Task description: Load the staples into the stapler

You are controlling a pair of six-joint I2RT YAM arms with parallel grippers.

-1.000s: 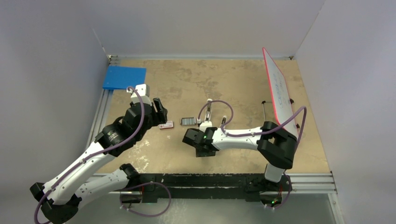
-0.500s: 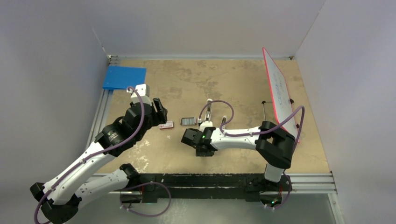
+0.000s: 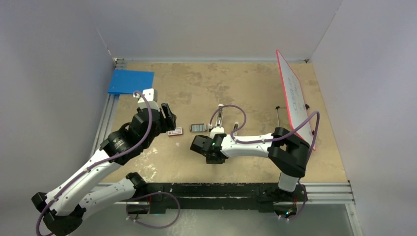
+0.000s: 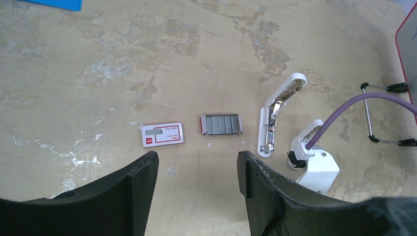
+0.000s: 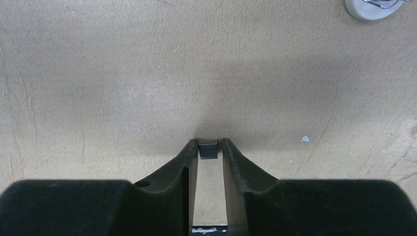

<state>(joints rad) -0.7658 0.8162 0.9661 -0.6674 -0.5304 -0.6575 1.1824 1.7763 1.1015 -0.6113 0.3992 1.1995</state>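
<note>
R gripper (image 5: 208, 144) pinched on a strip of staples (image 5: 207, 151), down on table (image 5: 98, 73). Stapler (image 4: 275, 115) lies open, looks unloaded, at 3 o'clock of tray (image 4: 222, 124). L gripper (image 4: 196, 160) apart, empty. Pick underway; loading not done.

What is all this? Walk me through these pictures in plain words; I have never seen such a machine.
This is a robot: a left arm and a right arm, bolted at the near edge of a table. One picture looks down from above and behind the arms. The other two come from a small camera on each wrist.

The left claw hangs open and empty. Below it lie a red-and-white box lid, a tray of grey staples and a white stapler, opened out.

The right claw points down at the table, pinching a small grey strip, apparently staples.
</note>
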